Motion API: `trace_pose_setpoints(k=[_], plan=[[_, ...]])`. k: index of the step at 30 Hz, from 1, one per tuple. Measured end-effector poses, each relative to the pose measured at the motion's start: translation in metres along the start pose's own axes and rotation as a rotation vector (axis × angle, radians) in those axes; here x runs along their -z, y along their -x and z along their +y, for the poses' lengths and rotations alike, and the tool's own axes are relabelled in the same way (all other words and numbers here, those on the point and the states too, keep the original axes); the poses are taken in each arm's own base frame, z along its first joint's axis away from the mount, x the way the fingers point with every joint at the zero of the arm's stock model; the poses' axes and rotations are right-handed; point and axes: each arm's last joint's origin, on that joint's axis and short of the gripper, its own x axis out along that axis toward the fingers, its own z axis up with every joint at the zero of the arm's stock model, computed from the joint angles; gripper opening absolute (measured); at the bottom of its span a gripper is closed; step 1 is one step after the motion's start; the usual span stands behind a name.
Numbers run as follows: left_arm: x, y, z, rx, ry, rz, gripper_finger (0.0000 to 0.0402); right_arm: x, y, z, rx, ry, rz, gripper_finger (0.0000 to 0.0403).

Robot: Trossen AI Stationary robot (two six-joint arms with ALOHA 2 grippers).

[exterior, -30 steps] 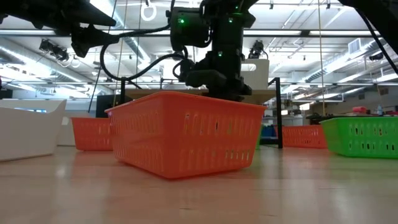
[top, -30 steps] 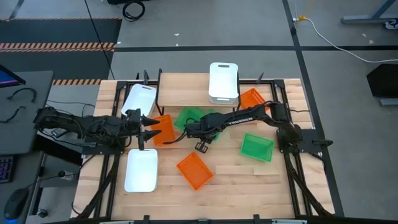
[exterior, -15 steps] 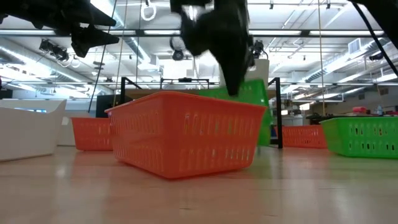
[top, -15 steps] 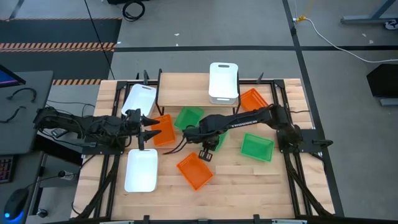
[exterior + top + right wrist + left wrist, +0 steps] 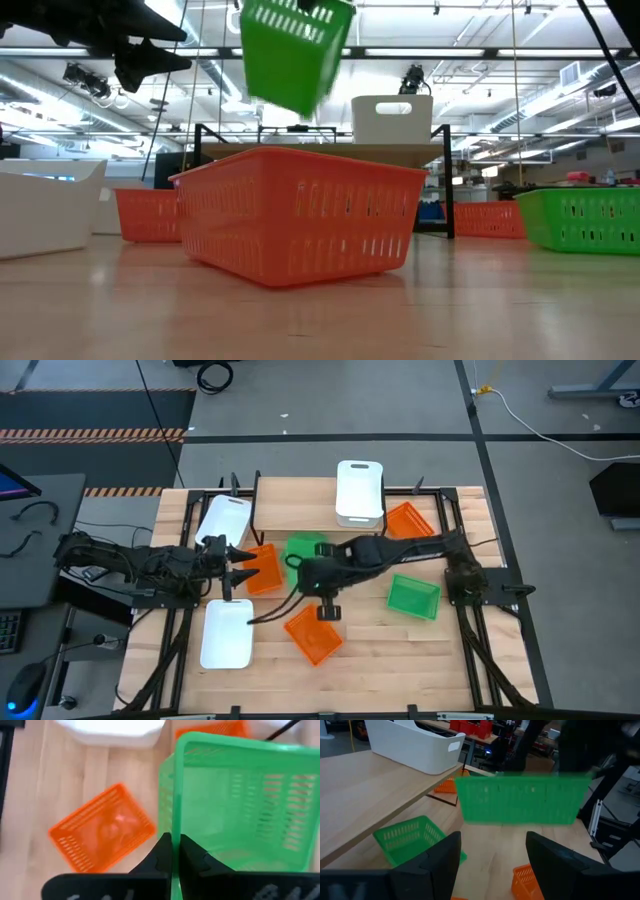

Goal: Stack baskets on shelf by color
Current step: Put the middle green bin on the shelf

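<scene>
Our right tool (image 5: 172, 851) pinches a green basket's (image 5: 293, 50) rim, lifted above the tabletop (image 5: 400, 645); our left tool (image 5: 492, 852) waits open at nine o'clock.

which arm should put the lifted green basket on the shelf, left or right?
Right, probably. The right gripper is already shut on the green basket's rim, holding it in the air above the table. The shelf lies just beyond it. The left gripper is open and empty, over by the orange basket.

This is a robotics lab or workshop in a large industrial hall. Rows of ceiling strip lights (image 5: 520, 95) run overhead, cables (image 5: 530, 420) trail over grey concrete floor (image 5: 400, 400), and equipment-laden benches (image 5: 475, 727) stand beyond the wooden table (image 5: 380, 650).
</scene>
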Motion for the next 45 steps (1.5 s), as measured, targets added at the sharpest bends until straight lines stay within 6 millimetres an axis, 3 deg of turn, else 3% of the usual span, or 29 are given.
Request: trace_pose_setpoints(k=[3, 18, 31, 45], plan=[[0.0, 0.0, 0.0, 0.0, 0.001, -0.001, 0.0231, -0.002, 0.007, -0.015, 0.06, 0.014, -0.021, 0.0011], [0.0, 0.0, 0.0, -0.001, -0.001, 0.002, 0.0231, -0.006, 0.0, -0.101, 0.198, 0.044, -0.034, 0.0012], [0.0, 0.0, 0.0, -0.001, 0.01, 0.002, 0.0231, -0.007, -0.006, -0.138, 0.244, 0.058, -0.053, 0.0012], [0.0, 0.0, 0.0, -0.001, 0.015, 0.003, 0.0231, 0.001, -0.035, -0.151, 0.227, 0.047, 0.065, 0.0013]])
